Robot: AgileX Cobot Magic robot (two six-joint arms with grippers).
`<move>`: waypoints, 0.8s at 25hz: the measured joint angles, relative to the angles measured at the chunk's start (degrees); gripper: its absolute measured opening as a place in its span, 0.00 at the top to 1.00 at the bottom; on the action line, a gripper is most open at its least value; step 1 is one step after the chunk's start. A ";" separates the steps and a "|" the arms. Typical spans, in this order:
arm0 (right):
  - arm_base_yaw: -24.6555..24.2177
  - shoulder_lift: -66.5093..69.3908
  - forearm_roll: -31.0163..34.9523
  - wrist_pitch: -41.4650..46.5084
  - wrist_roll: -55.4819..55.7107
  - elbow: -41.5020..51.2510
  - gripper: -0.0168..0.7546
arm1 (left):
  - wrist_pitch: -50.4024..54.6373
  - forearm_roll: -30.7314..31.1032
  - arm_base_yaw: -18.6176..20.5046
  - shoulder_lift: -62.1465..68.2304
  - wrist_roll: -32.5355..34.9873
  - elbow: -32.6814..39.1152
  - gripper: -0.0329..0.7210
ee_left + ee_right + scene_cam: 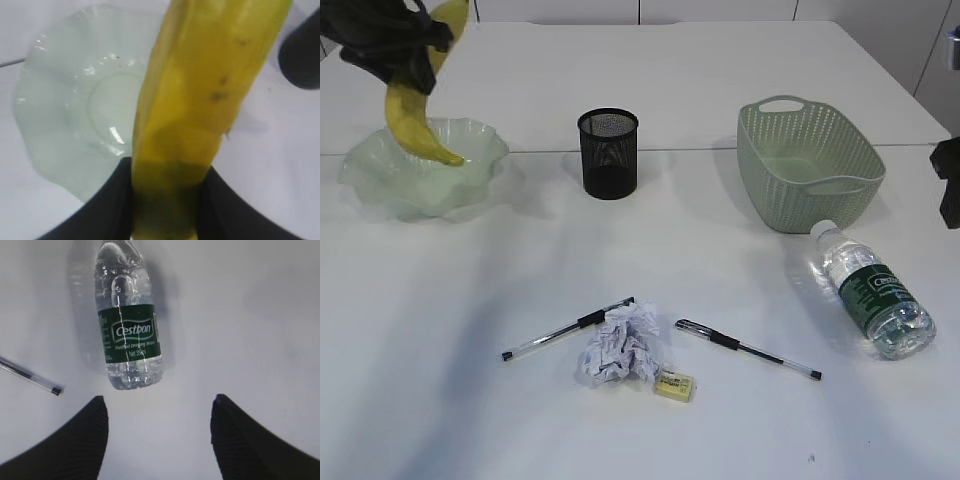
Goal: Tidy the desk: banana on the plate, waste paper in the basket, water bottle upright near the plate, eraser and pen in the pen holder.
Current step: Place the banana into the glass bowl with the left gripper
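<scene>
— The banana (418, 118) hangs nearly upright, its tip just over the plate (380, 185), with the left gripper (167, 200) clamped around its middle.

— If it lets go from there, I reckon the banana could tip over the wavy rim onto the tabletop (720, 60).

— The right gripper (159, 412)?

— Spread wide, holding nothing, above the water bottle (127, 330) lying on its side.
</scene>
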 joint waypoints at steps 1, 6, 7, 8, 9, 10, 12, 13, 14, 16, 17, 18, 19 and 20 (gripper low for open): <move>0.00 0.00 0.00 -0.44 0.00 0.00 0.35 | -0.98 -0.56 1.22 0.00 0.00 0.00 0.68; 0.00 0.00 0.00 -2.53 0.00 0.00 0.35 | -6.11 -4.40 6.33 0.00 -0.18 0.00 0.68; 0.00 0.00 0.00 -2.81 0.00 0.00 0.35 | -6.79 -5.30 7.06 0.24 -0.26 0.00 0.68; 0.00 0.00 0.00 -2.89 0.00 0.00 0.35 | -7.56 -5.84 7.61 0.66 -0.26 0.00 0.68; 0.00 0.00 0.00 -2.89 0.00 0.00 0.35 | -8.22 -6.15 7.88 1.02 -0.26 -0.05 0.68; 0.00 0.00 0.00 -2.93 0.00 0.00 0.35 | -8.34 -6.57 8.03 1.80 -0.05 -0.05 0.68; 0.00 0.00 0.00 -3.03 0.00 0.00 0.35 | -8.59 -7.50 8.25 3.42 0.32 -0.05 0.68; 0.00 0.00 0.00 -3.03 0.00 0.00 0.35 | -8.72 -7.79 8.25 4.15 0.40 -0.05 0.68; 0.00 0.00 0.00 -3.03 0.00 0.00 0.35 | -8.84 -8.03 8.25 5.03 0.46 -0.05 0.68; 0.00 0.00 0.00 -3.16 -0.03 0.00 0.35 | -9.12 -8.41 8.25 6.58 0.55 -0.05 0.68; 0.00 0.00 0.00 -3.27 -0.03 0.00 0.35 | -9.25 -8.66 8.25 7.38 0.65 -0.05 0.68; 0.00 0.00 0.00 -3.39 -0.03 0.00 0.35 | -9.48 -8.78 8.25 8.08 0.60 -0.05 0.68; 0.00 0.00 0.00 -3.39 -0.03 0.00 0.35 | -9.57 -8.88 8.25 8.77 0.60 -0.05 0.68; 0.00 0.00 0.00 -3.51 -0.03 0.00 0.35 | -9.86 -8.85 8.25 9.14 0.60 -0.05 0.68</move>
